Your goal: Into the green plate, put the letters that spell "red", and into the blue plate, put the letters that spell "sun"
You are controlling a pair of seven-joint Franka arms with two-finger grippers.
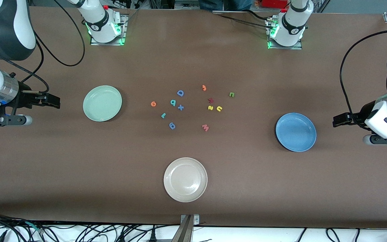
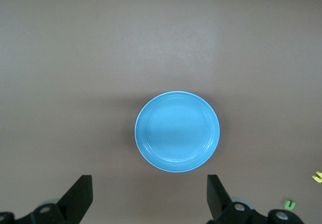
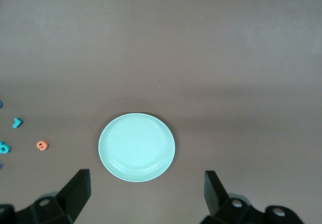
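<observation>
A white plate (image 1: 185, 179) is seen nearest the front camera, well apart from everything else; among the scattered letters lie a blue capital D (image 1: 180, 93), a blue x (image 1: 180, 107), a blue rounded letter (image 1: 172, 125), a salmon W (image 1: 205, 127), an orange hooked letter (image 1: 204, 88) and a dark red letter (image 1: 210, 100).

The green plate (image 1: 102, 103) is set toward the right arm's end of the table, bare; the blue plate (image 1: 296, 132) toward the left arm's end, also bare.

The orange e (image 1: 153, 104), teal d (image 1: 173, 102) and teal r (image 1: 163, 115) are found between the green plate and the blue x, the r's thin stem lying slanted; the yellow s (image 1: 210, 108) and yellow u (image 1: 219, 108) lie side by side, the olive n (image 1: 231, 94) a little farther from the camera.

The left gripper (image 1: 337, 120) is held spread wide and carrying nothing just outside the blue plate; the right gripper (image 1: 56, 101) likewise beside the green plate.
</observation>
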